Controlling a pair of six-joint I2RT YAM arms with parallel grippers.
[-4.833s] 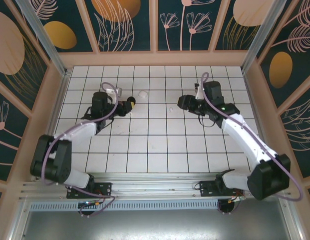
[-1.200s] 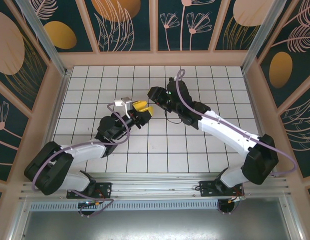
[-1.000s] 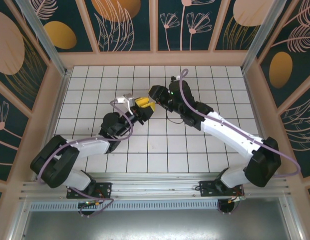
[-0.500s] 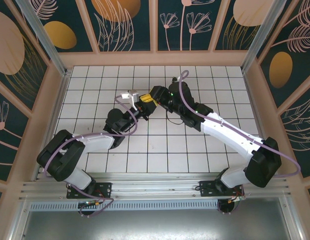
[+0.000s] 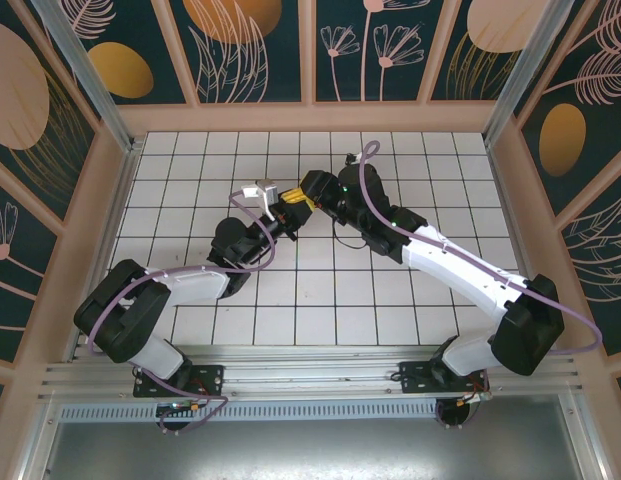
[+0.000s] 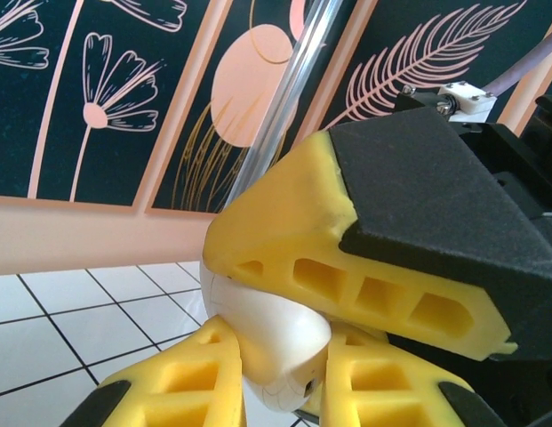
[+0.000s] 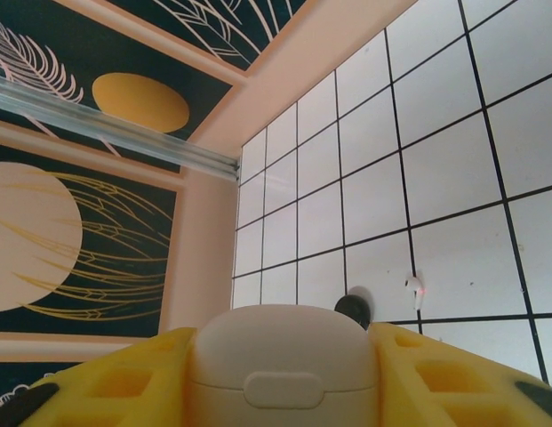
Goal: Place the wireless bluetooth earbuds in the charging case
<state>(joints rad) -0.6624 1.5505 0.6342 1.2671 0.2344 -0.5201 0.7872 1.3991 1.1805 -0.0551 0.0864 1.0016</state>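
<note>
Swung inward to meet near the table's (image 5: pixel 190 310) far middle, left gripper (image 5: pixel 289 212) and right gripper (image 5: pixel 308 199) both pinch the white charging case (image 7: pixel 284 356), while one whitish earbud (image 7: pixel 415 290) lies on the tiles beyond it, apart.

Bottom edge of right-wrist frame cuts off charging case (image 7: pixel 284 365), which covers a small part of a dark round bit (image 7: pixel 353 305) behind it. Top view centre: case hidden among yellow fingers (image 5: pixel 290 208).
</note>
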